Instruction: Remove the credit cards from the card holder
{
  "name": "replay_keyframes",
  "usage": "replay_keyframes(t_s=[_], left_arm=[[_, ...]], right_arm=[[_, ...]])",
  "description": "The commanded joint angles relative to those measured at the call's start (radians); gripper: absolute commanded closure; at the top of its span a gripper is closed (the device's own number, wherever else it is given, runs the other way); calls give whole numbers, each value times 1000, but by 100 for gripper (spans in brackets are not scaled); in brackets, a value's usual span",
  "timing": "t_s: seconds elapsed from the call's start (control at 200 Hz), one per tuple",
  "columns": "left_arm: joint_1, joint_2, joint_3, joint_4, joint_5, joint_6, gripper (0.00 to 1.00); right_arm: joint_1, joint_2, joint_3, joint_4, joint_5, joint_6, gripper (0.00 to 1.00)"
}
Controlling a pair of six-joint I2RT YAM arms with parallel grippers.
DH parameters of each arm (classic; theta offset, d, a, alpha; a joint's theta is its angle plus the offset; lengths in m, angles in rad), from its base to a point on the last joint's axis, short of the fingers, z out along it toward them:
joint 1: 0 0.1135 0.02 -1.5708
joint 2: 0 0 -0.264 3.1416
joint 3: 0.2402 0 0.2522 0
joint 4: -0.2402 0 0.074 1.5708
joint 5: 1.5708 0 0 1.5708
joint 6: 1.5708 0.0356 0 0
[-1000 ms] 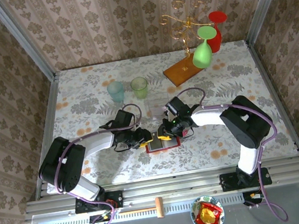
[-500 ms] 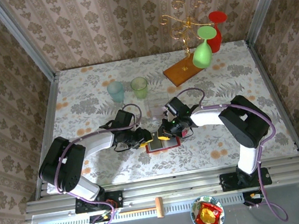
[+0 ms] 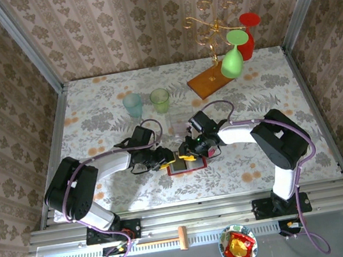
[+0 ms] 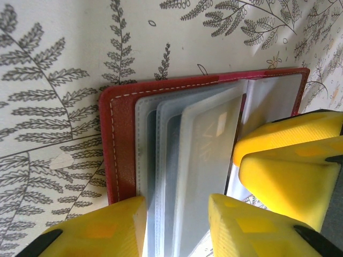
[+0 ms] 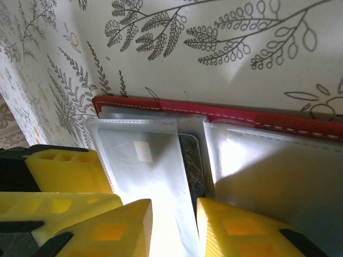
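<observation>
The right gripper [image 5: 174,227] is staying in place, partly open and maybe slipping off the credit cards [image 5: 142,160], while the left gripper [image 4: 177,230] is pinching the card holder [image 4: 119,144].

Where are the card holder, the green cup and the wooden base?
card holder [image 4: 120,155]: left wrist view, red cover's stitched border.
green cup [image 3: 160,100]: top external view, its open mouth.
wooden base [image 3: 205,83]: top external view, bare top of the board.

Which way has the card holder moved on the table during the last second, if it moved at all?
No. In the top view the card holder lies in the same place as before, judged against the green cup behind it.
</observation>
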Motion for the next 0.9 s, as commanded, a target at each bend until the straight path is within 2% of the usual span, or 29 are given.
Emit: replay_keyframes(t_s=[0.0, 0.45, 0.71, 0.895], left_arm=[[6, 15, -16, -1, 3, 19, 63], [16, -59, 6, -42, -16, 19, 65], [15, -55, 20, 22, 51, -12, 83], [2, -7, 6, 82, 79, -37, 86]], right_arm=[[6, -11, 22, -70, 31, -24, 68], [6, -63, 27, -83, 50, -35, 68], [6, -54, 22, -74, 38, -30, 68], [6, -42, 7, -38, 15, -16, 69]])
